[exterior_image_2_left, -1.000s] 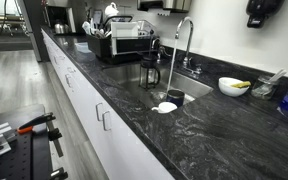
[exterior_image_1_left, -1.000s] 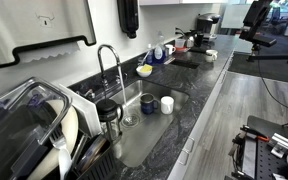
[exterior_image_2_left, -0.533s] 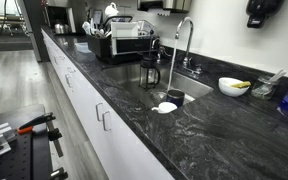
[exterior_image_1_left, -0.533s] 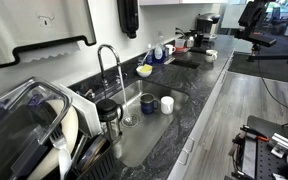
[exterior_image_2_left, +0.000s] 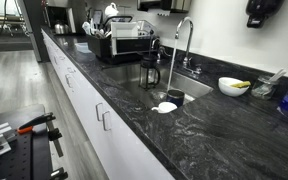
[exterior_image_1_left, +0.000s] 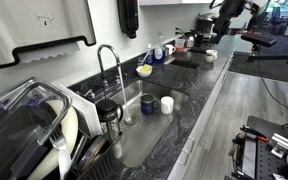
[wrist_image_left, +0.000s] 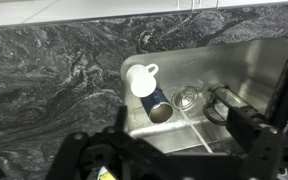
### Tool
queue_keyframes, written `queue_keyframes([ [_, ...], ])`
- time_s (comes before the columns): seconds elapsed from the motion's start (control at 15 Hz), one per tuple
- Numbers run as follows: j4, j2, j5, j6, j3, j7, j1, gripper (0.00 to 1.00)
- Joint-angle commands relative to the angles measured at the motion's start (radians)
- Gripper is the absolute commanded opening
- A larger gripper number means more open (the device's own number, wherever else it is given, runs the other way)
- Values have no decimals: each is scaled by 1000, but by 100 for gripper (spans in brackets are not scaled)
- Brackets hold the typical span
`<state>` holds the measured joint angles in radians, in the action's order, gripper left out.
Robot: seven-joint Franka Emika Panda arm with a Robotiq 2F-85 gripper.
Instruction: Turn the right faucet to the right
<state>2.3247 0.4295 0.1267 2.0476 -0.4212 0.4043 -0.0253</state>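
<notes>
Right faucet [exterior_image_1_left: 107, 47] stands upright behind the sink [exterior_image_1_left: 144, 137], untouched; the tool [wrist_image_left: 174, 138] hovers high above, jaws apart

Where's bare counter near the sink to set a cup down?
Free: the counter in front of the bowl, and the front strip between the dish rack and the counter edge. Crowded: the sink holds a French press, a dark cup and a white cup by the faucet.
</notes>
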Motion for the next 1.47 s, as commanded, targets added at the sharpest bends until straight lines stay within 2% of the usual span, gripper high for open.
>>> queue_keyframes([
  [0.0,-228,-254,154,-70,-123,193,-106,100],
  [0.13,-337,-376,245,-78,-159,255,-135,100],
  [0.27,-449,-495,299,-119,-175,254,-140,100],
  [0.33,-308,-363,260,-45,-33,229,-10,100],
  [0.53,-411,-471,269,-74,-16,219,0,100],
  [0.73,-430,-484,267,-86,-18,217,2,100],
  [0.93,-459,-551,265,14,75,144,69,100],
  [1.2,-483,-649,216,165,179,-65,108,100],
  [1.4,-539,-732,221,184,241,-191,124,100],
])
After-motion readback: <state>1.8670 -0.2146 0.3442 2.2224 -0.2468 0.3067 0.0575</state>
